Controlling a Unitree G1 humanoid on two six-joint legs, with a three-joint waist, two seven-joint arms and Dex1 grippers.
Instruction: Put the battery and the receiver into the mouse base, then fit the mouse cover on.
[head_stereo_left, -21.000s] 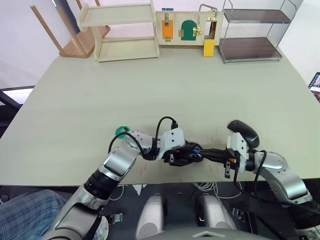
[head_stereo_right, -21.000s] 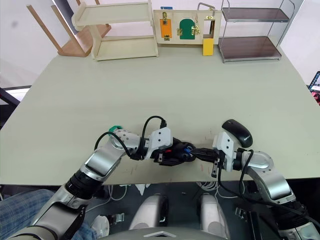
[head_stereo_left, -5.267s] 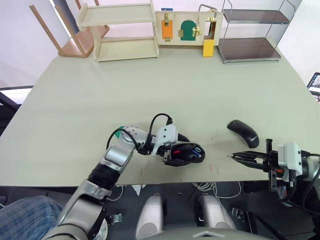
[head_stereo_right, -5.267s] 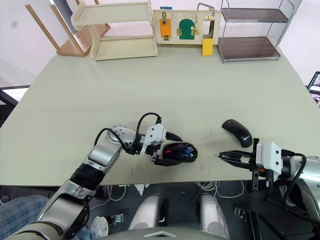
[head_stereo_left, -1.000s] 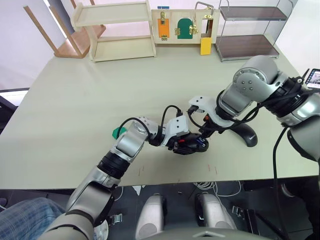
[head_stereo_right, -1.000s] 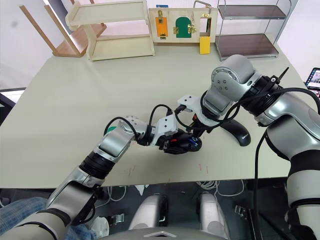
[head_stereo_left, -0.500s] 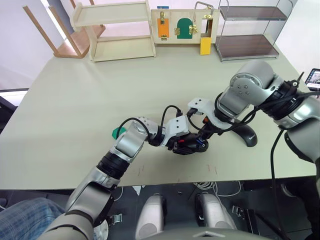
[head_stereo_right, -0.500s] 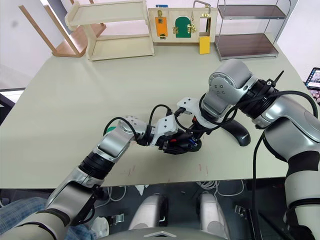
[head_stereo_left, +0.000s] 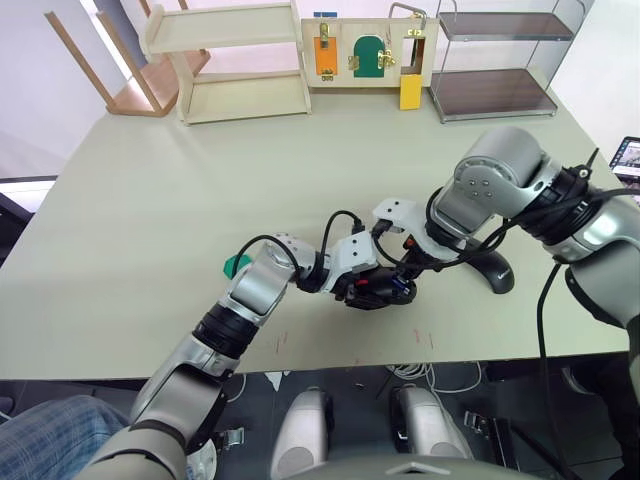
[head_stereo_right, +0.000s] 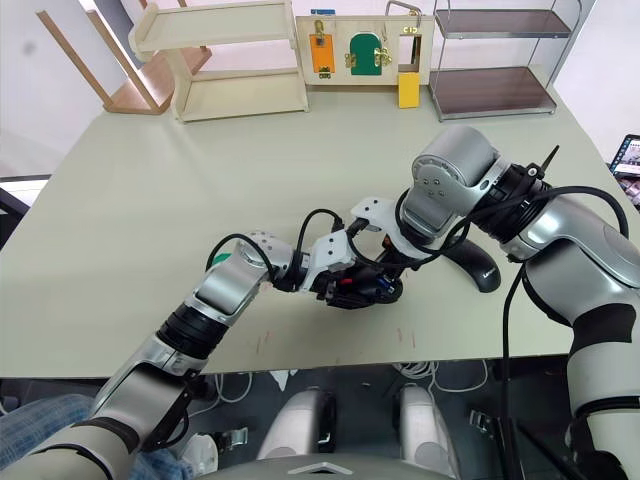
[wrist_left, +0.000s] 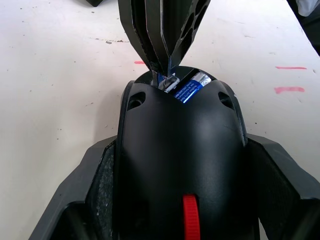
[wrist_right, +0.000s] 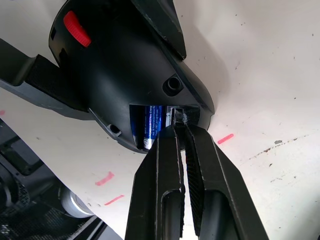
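Swung in from the right, the right gripper pinches the small silvery receiver into the black red-wheeled mouse base, clamped by the left gripper; the blue cylindrical battery is already seated beside its tips.

You were working in what looked like a robotics test lab. You had a broad pale table with red marks on its surface, and along its far edge stood practice props: a wooden shelf, a latch-and-lock board, and a metal rack.
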